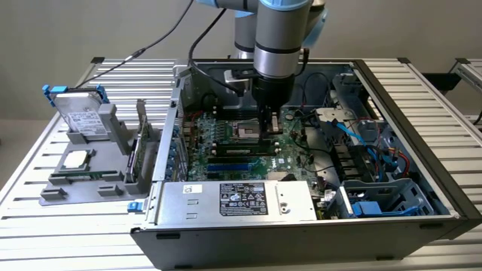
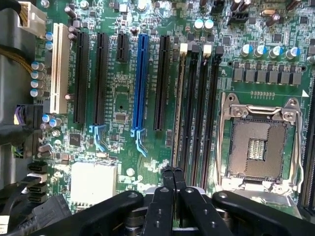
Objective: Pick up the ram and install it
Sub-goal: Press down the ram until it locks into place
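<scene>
Over the motherboard, the upright arm's hand is closed.

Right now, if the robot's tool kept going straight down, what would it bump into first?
Most likely the memory stick sitting in its slot on the green motherboard. The shut tool hangs right over one end of it. How far above is hard to tell.

I'm looking at a lab bench: a ribbed aluminium-slat table is carrying an opened black computer case.
</scene>
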Action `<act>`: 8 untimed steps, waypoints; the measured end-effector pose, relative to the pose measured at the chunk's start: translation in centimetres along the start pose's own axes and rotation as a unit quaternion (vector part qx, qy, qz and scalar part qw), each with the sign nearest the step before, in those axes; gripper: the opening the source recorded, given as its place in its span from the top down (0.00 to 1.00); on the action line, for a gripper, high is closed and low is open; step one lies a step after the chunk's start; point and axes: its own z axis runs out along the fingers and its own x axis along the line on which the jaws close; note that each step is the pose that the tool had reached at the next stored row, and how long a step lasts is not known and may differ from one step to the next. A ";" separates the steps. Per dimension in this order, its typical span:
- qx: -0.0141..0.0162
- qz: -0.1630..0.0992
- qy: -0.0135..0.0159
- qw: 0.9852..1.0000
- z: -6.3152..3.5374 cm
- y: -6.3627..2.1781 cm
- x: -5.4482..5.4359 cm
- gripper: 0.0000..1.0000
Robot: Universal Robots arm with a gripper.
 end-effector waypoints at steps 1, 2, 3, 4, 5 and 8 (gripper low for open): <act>0.000 0.000 0.000 1.000 -0.23 0.12 0.0 0.90; 0.000 0.000 0.000 1.000 -0.37 0.30 0.0 0.90; 0.000 0.000 0.000 1.000 -0.43 0.50 0.0 0.90; 0.000 0.000 0.000 1.000 -0.43 0.77 0.0 0.90; 0.000 0.000 0.000 1.000 -0.44 1.03 0.0 0.90; 0.000 0.000 0.000 1.000 -0.43 1.82 -0.1 0.90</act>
